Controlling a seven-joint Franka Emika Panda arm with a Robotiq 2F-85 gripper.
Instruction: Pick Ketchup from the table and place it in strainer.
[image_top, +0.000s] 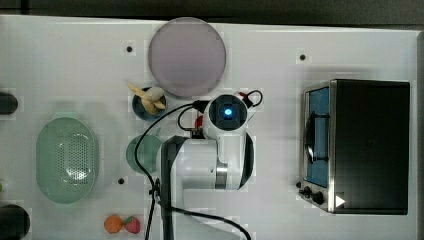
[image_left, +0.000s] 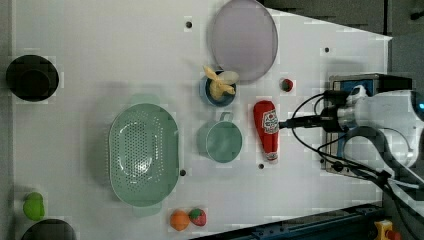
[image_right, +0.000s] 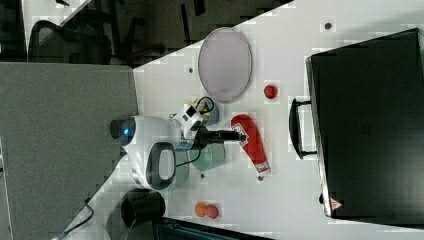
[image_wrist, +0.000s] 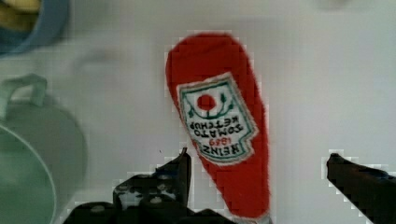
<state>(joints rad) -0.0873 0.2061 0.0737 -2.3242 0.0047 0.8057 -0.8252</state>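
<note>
The red squeeze Ketchup bottle with its white printed label (image_left: 267, 129) lies flat on the white surface (image_left: 100, 50), not yet lifted, so the picking has only reached the approach and the whole carry is left. In the wrist view the black gripper (image_wrist: 259, 170) has its fingers (image_wrist: 180, 170) spread wide, one on each side of the bottle's narrower half and not touching it. Closing on the bottle, raising it and setting it down in the basket all remain, as far as I can judge.

In the left view the pale mint-green oval plastic strainer (image_left: 143, 155) with holes in its bottom holds nothing and sits at about 9 o'clock from the Ketchup, well apart. A round teal-green cup with a handle (image_left: 220, 141) stands between them, just beside the bottle, so the carry will probably have to pass over it.

Also on the surface, in the left view: a blue bowl of pale yellow pieces (image_left: 218, 86) at about 11 o'clock from the bottle, a grey-lilac round plate (image_left: 243, 39) beyond it, and an orange and a red toy fruit (image_left: 188, 219) near the bottom edge. In the top view a dark toaster oven (image_top: 367, 145) stands at 3 o'clock from the arm. The right view shows a grey partition and a chair beyond the surface.
</note>
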